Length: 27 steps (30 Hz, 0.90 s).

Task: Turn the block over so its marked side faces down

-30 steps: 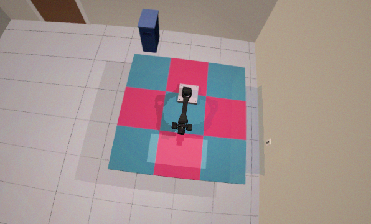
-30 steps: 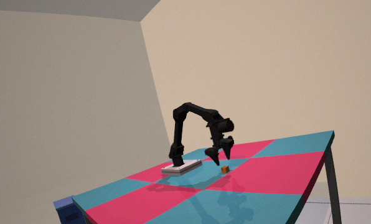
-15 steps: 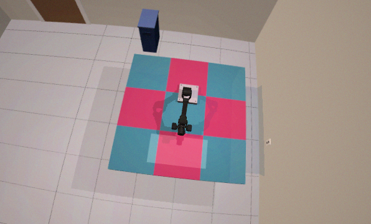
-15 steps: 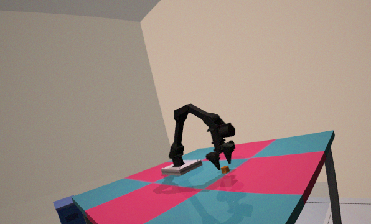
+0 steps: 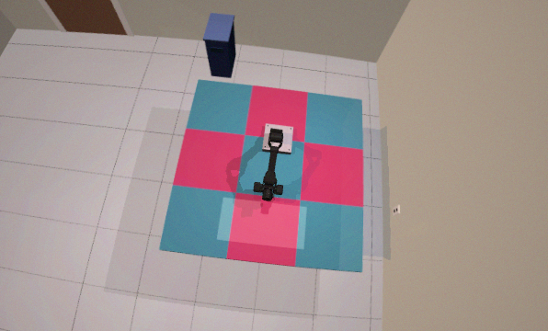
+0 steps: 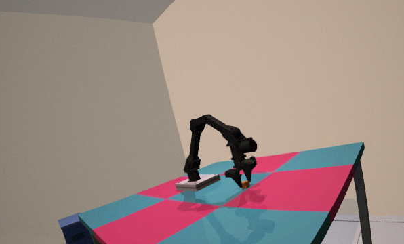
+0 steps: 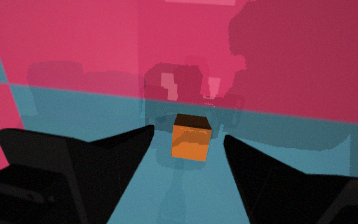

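while i watch the wrist view, the block (image 7: 191, 143) sits on a teal square of the table (image 6: 300, 190), a small orange cube with a darker top face. my gripper (image 7: 188, 133) straddles it, fingers partly open with gaps either side, holding nothing.

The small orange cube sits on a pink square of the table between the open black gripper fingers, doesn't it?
Not quite: the small orange cube rests on a teal square, just short of the pink one, as the wrist view shows. It does sit between the open black gripper fingers.
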{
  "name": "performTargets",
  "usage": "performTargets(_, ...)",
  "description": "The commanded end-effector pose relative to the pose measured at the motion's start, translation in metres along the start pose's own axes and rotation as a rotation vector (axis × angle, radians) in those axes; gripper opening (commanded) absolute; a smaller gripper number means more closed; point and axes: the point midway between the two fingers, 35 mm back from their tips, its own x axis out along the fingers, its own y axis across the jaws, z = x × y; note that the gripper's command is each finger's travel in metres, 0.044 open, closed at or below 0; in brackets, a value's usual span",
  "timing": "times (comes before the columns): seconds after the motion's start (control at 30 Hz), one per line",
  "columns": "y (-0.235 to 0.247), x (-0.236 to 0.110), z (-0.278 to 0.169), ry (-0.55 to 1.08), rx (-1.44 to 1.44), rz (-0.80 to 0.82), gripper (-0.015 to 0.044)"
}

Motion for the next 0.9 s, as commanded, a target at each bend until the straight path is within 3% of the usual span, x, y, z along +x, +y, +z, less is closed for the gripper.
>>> performTargets(0.0, 0.000, 0.001, 0.000, -0.002, -0.002, -0.003, 0.0230)
performTargets(0.13, 0.000, 0.001, 0.000, -0.002, -0.002, -0.003, 0.0125)
performTargets(0.67, 0.000, -0.001, 0.000, -0.002, -0.002, -0.003, 0.0000)
performTargets(0.87, 0.000, -0.029, 0.000, -0.002, -0.002, -0.003, 0.0000)
